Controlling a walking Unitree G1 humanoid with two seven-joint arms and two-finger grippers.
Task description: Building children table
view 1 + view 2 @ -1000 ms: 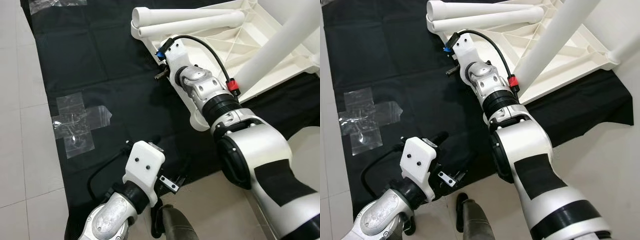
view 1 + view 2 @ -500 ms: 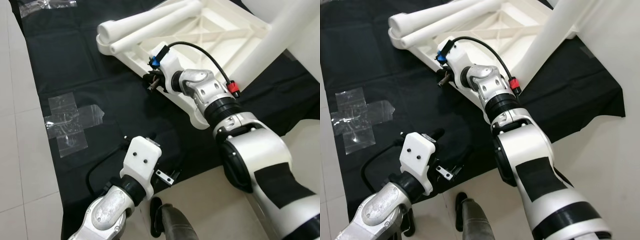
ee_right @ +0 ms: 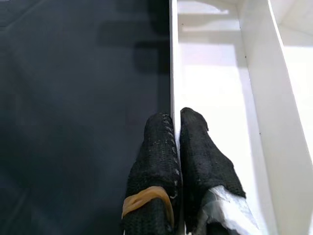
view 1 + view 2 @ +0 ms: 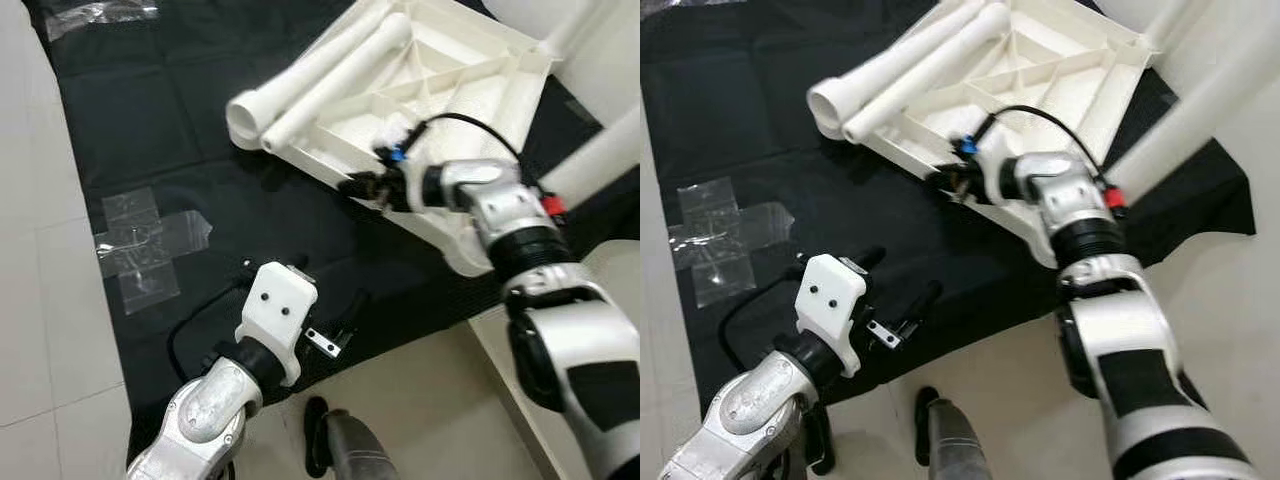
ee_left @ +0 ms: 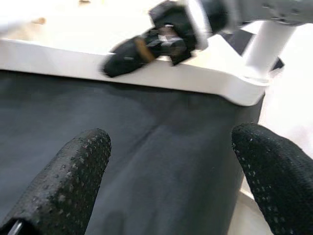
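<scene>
- White children's table (image 4: 430, 75) lay upside down on a black cloth (image 4: 150, 120) spread over a work table (image 4: 40, 330), ribbed underside facing up.
- Two loose white legs (image 4: 320, 75) rested side by side along one edge of the table, open tube ends pointing toward the robot's left.
- Another white leg (image 4: 1210, 105) stood attached at the corner on the robot's right; a further one showed at the top of the head views.
- Right end effector (image 4: 358, 185) was at the table's near rim (image 3: 172, 73), fingers (image 3: 156, 147) pinched together on it: one finger outside over the cloth, the other inside the ribbed channel.
- Left wrist view showed the same grip from the side, black fingertips over the white rim edge.
- Left end effector (image 4: 902, 295) hovered low over the cloth near its front edge, well apart from the table; fingers (image 5: 68, 181) spread wide, nothing between them.
- Clear plastic bags (image 4: 145, 245) lay flat on the cloth to the robot's left; another clear bag (image 4: 90, 12) at the far corner.
- Dark object (image 4: 340, 455) on the floor at the bottom of the head views; could not tell what it was.
</scene>
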